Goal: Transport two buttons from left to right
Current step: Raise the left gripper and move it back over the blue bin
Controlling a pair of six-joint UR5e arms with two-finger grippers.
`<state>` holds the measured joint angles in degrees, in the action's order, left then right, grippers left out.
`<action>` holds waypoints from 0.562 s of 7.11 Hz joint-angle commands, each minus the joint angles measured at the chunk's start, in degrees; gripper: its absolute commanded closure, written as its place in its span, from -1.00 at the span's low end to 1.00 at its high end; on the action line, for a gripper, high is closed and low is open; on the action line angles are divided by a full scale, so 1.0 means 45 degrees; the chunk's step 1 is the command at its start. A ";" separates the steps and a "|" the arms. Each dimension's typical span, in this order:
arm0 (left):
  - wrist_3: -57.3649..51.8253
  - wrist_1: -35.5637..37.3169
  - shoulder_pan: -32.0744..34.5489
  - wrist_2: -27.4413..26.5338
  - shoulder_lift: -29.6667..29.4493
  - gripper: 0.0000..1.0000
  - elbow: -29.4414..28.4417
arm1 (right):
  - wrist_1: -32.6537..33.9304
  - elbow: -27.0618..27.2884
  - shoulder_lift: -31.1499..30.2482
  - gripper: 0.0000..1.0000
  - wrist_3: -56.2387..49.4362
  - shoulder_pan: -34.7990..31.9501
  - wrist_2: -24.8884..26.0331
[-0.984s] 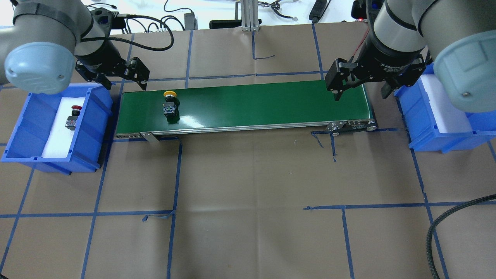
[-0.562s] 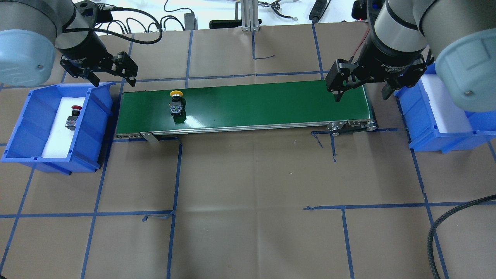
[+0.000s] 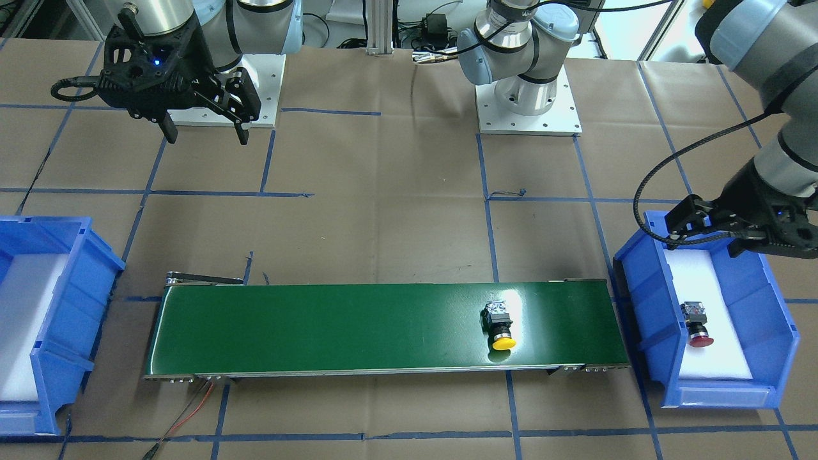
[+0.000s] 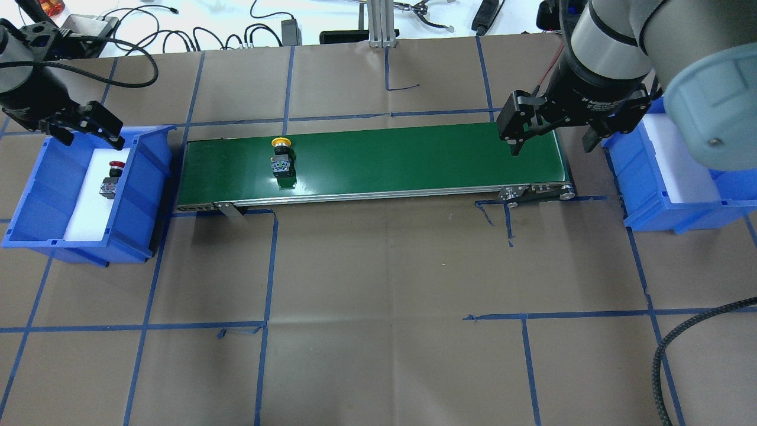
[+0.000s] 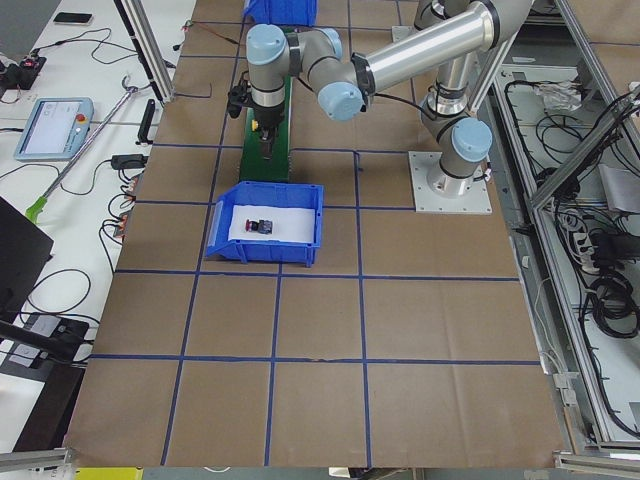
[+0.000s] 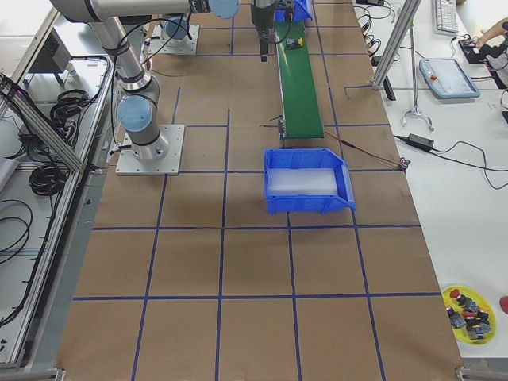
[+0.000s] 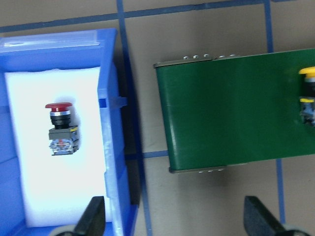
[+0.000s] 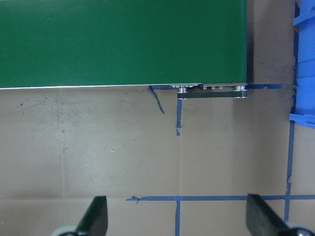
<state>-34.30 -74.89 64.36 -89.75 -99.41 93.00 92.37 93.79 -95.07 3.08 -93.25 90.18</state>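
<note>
The yellow button (image 4: pixel 282 157) lies on its side on the left part of the green conveyor belt (image 4: pixel 402 157); it also shows in the front view (image 3: pixel 500 326) and at the right edge of the left wrist view (image 7: pixel 307 96). The red button (image 4: pixel 112 177) lies on white foam in the left blue bin (image 4: pixel 148 177), and shows in the left wrist view (image 7: pixel 61 128) too. My left gripper (image 4: pixel 93 142) is open and empty above the bin's far end. My right gripper (image 4: pixel 551 148) is open and empty above the belt's right end.
A second blue bin (image 4: pixel 662 201) with white foam inside stands just past the conveyor's right end, beside my right gripper. A black cable (image 4: pixel 680 343) loops in at the lower right. Blue tape lines grid the brown table cover.
My left gripper has moved left from the conveyor's left end to above the left bin. The yellow button has travelled a little to the right on the belt. The right arm has not moved.
</note>
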 commanded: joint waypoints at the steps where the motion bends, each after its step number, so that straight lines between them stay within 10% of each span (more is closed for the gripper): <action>1: -0.1380 0.0157 -0.1485 0.0022 -0.0795 -0.99 -0.0311 | 0.0000 -0.0003 -0.0005 -1.00 0.0000 0.0000 0.0000; 4: -0.0917 0.1837 -0.1530 0.0042 -0.1463 -0.99 0.0057 | -0.0039 0.0016 -0.0025 -1.00 0.0019 0.0000 0.0000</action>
<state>-39.53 -68.05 57.62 -89.63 -105.00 93.10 92.23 93.87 -95.16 3.13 -93.25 90.18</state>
